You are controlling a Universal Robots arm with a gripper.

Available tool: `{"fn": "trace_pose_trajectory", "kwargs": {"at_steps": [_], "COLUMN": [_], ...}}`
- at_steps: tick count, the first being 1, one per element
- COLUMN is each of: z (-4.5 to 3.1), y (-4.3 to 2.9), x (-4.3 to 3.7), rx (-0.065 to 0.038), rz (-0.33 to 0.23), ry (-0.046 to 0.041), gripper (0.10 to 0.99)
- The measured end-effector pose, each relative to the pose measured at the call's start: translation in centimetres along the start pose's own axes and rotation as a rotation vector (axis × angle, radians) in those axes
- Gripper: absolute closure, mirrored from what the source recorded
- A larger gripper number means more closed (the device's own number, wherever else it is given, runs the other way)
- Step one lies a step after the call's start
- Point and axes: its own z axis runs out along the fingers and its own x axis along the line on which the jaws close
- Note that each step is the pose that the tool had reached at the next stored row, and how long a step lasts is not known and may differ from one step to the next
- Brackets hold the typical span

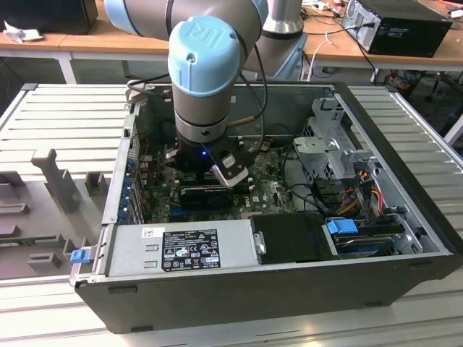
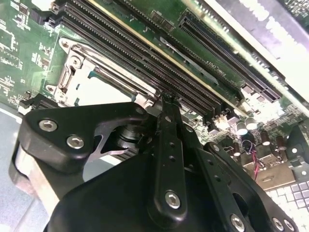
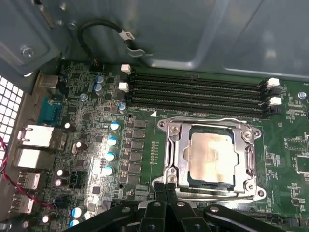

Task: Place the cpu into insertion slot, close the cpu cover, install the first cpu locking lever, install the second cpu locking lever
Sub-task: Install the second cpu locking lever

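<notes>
The exterior view looks down steeply into the open computer case (image 1: 289, 282) from outside it. Both wrist views sit close above the motherboard (image 3: 87, 145) inside it, sharing the memory slots (image 3: 193, 89) (image 2: 145, 53).

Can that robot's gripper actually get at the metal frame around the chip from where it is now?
Probably yes. In the first wrist view the gripper sits right at the edge of the cpu cover, which lies down around the cpu. Nothing stands between them; the memory slots lie beyond the socket.
</notes>
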Motion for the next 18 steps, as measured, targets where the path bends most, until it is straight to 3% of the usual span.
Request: {"fn": "trace_pose_trajectory", "kwargs": {"at_steps": [5, 14, 15, 18], "z": [0.32, 0.76, 0.67, -0.68], "y": [-0.02, 0.1, 0.13, 0.57], "x": [0.13, 0.45, 0.45, 0.43], "rx": [-0.02, -0.041, -0.041, -0.041], "rz": [0.0, 0.0, 0.0, 0.0], "ry": [-0.0016, -0.0034, -0.0035, -0.0034], "gripper": [0.98, 0.98, 0.98, 0.98]}}
